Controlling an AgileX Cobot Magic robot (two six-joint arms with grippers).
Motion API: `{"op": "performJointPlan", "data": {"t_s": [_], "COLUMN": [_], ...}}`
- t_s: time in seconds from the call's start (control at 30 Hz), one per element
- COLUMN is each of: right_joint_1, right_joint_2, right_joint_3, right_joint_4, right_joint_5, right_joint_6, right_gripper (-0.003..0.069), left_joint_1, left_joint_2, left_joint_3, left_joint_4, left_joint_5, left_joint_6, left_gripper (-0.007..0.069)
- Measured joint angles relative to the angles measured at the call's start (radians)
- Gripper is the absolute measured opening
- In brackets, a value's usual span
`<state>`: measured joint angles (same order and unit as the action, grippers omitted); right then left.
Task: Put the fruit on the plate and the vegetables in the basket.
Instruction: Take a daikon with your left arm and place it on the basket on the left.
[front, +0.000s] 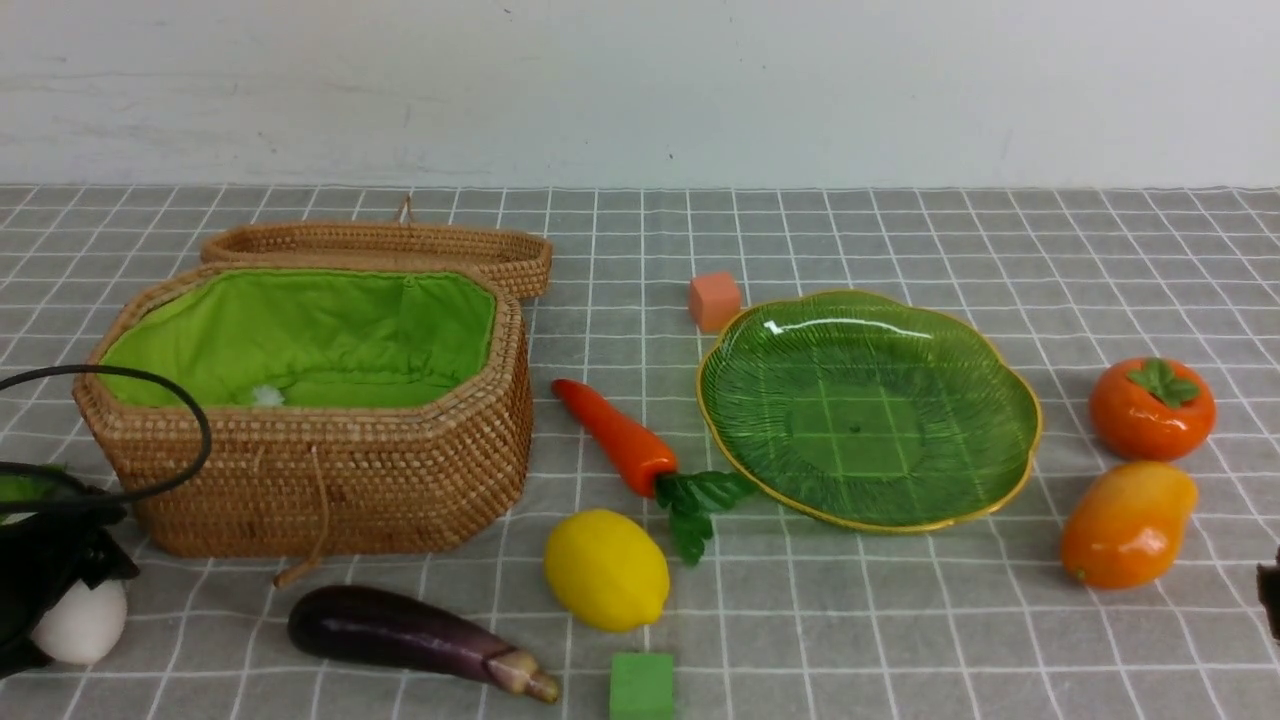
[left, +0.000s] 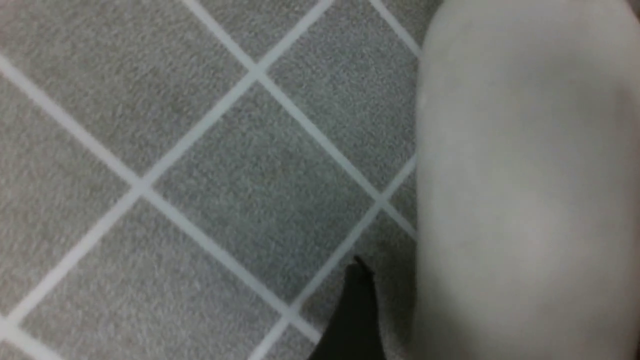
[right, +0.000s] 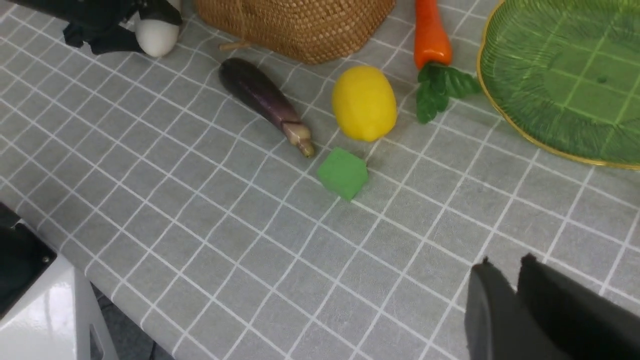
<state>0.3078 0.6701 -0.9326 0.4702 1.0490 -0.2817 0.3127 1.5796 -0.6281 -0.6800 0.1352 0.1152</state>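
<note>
The white radish (front: 85, 622) lies on the cloth at the near left, left of the wicker basket (front: 330, 480). My left gripper (front: 70, 590) is down over it. In the left wrist view the radish (left: 520, 190) fills one side, and one dark finger (left: 357, 305) stands beside it with a small gap; the other finger is hidden. The eggplant (front: 400, 630) lies in front of the basket, and the lemon (front: 606, 568) and the carrot (front: 620, 440) lie between the basket and the green plate (front: 1000, 380). The persimmon (front: 1152, 408) and the mango (front: 1125, 522) lie right of the plate. My right gripper (right: 505, 265) is shut and empty over bare cloth.
A small orange cube (front: 714, 300) sits behind the plate. A small green cube (front: 641, 686) sits near the lemon at the front. The basket's lid (front: 400, 245) lies open behind it. The table's near edge and a white stand (right: 50, 310) show in the right wrist view.
</note>
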Motion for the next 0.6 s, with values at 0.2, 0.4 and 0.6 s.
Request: {"op": "performJointPlan", "data": {"t_s": [0.2,0.4,0.6], "right_joint_1": [0.000,0.000,0.000], "right_joint_2": [0.000,0.000,0.000], "right_joint_3": [0.000,0.000,0.000], "right_joint_4": [0.024,0.046,0.062], "right_joint_5": [-0.002,-0.002,-0.001], "right_joint_6": [0.000,0.000,0.000], "right_gripper": [0.0087,0.0087,0.0089], "left_joint_1": [0.000,0.000,0.000], "left_joint_2": [0.001,-0.010,-0.247], "left_joint_3": [0.000,0.000,0.000], "left_joint_4": [0.006,0.016,0.024], "left_joint_5": [-0.017,-0.012,0.029], "left_joint_6": [0.016,0.016,0.016], "left_gripper": [0.0477,0.0480,0.0480]}}
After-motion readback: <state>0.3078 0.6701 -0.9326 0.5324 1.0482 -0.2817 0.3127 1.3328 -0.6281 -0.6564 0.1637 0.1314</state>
